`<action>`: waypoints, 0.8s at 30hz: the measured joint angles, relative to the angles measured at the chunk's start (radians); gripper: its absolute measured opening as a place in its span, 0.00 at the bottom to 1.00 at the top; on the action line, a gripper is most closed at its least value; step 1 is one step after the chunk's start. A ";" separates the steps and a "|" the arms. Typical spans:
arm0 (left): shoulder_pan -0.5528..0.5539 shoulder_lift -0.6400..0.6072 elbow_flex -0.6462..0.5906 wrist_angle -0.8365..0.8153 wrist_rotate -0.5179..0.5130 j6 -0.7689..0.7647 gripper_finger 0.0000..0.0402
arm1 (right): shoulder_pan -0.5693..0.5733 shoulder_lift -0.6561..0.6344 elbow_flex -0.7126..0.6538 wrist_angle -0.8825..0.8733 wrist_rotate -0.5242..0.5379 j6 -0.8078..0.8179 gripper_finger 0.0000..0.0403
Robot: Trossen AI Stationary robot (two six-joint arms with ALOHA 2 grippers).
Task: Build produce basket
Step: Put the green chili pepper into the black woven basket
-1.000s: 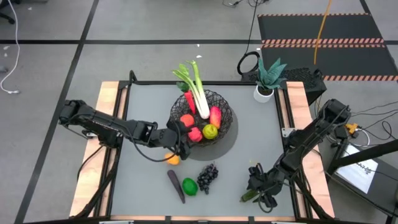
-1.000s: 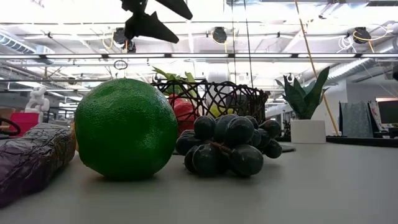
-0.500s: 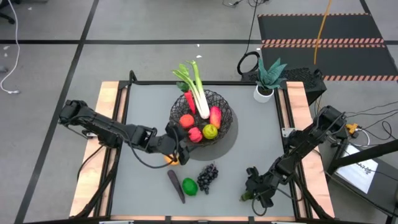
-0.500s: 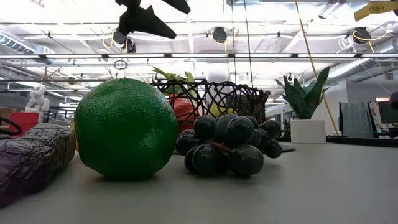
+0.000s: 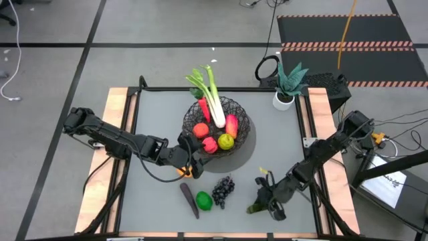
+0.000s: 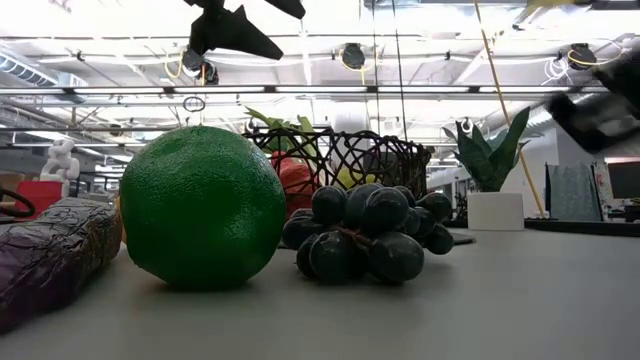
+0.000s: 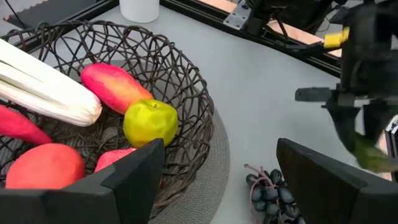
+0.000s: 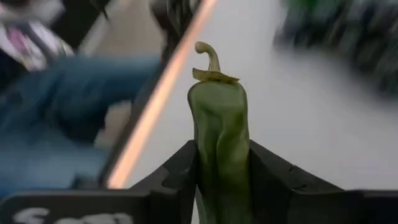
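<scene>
The right hand is clamped on a green pepper, whose curled stem points away from the wrist between the two dark fingers. Toward the left arm from it lie dark grapes, a green fruit and a purple eggplant on the grey counter. The left hand, its fingers apart, hangs just beside the black wire basket, above an orange fruit. The basket holds a leek, a carrot, red fruits and a yellow-green fruit. A potted plant stands at the counter's far corner.
</scene>
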 joint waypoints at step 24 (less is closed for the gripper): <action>-0.002 0.000 0.000 0.002 -0.012 -0.045 0.77 | -0.211 -0.319 0.000 0.421 0.054 -0.302 0.30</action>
